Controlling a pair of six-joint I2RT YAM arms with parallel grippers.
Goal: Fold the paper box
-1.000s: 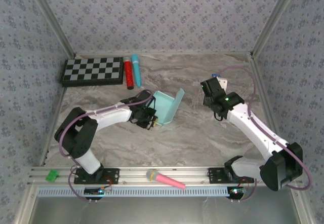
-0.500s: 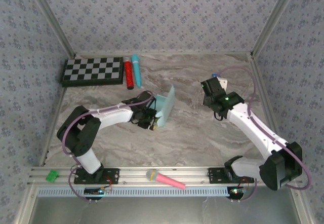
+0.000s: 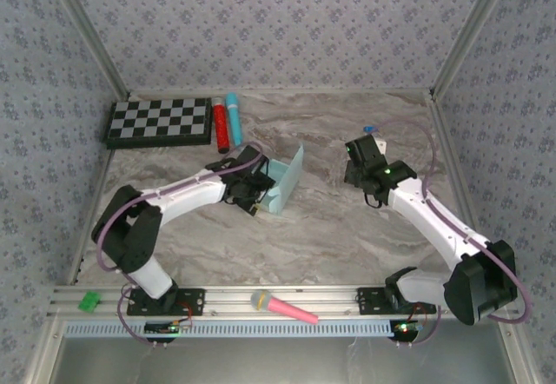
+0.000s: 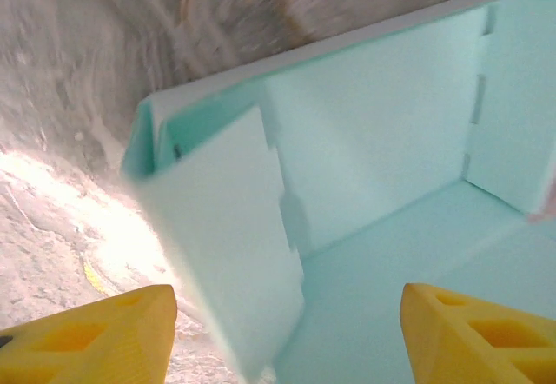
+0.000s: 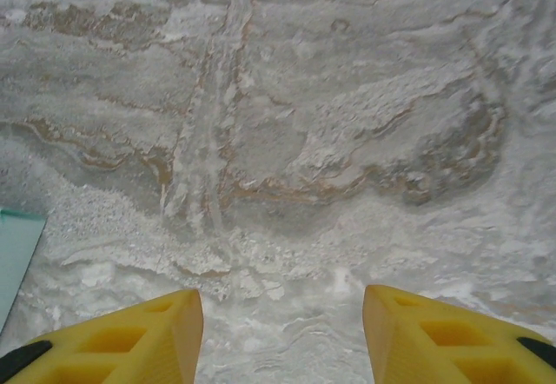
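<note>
From above, you are seeing one paper box (image 3: 285, 182) standing half-folded mid-surface (image 3: 347, 245), with the left claw (image 3: 257, 200) just beside it. One checkerboard (image 3: 160, 122) and two pens, a red marker (image 3: 221, 126) and a turquoise marker (image 3: 233, 109), are lying at the back. Your left wrist camera is showing the box's open inside, with the claw's fingers spread wide, apparently gripping nothing. Your right wrist camera is showing the right claw (image 5: 282, 332) hanging released over bare marble.
</note>
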